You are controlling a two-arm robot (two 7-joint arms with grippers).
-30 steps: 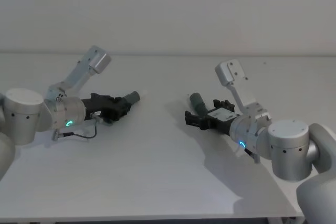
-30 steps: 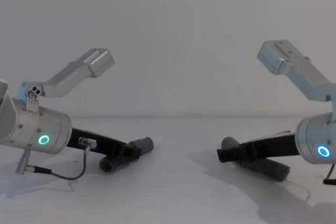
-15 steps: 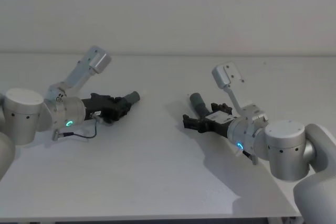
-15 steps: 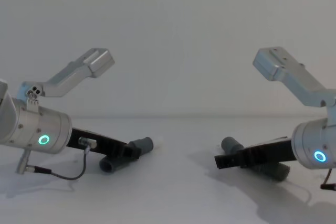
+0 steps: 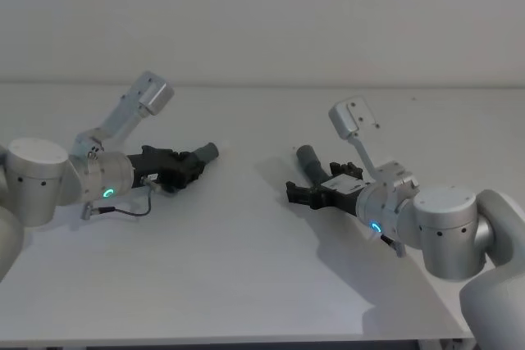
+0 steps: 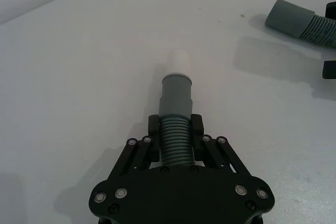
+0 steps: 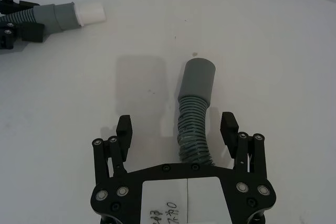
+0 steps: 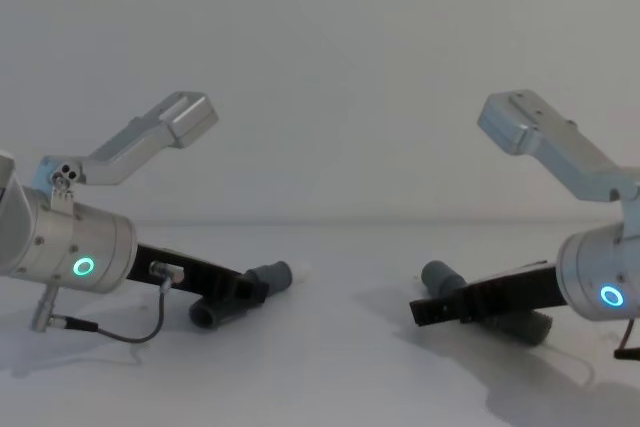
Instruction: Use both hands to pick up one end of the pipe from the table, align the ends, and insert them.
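The left gripper [image 6: 176,139] clamps the shorter piece [image 6: 175,150] by its ribbed part near the table's [image 5: 246,268] left edge. Its grey cuff [image 6: 176,95] and whitish tip [image 6: 178,62] point toward the middle. The longer corrugated piece [image 7: 193,127] lies nearer the right edge, its smooth cuff [image 7: 198,80] toward the far edge, between the right gripper's [image 7: 176,123] spread fingers, which do not touch it.

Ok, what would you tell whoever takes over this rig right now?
Left end effector: shut on the ribbed part of the white-tipped hose piece, low at the left of the table.
Right end effector: open, jaws either side of the other hose piece without touching it; that piece lies on the table.
Done: left grasp.
Left to do: close the right, lift, line the two pieces up, push them together.
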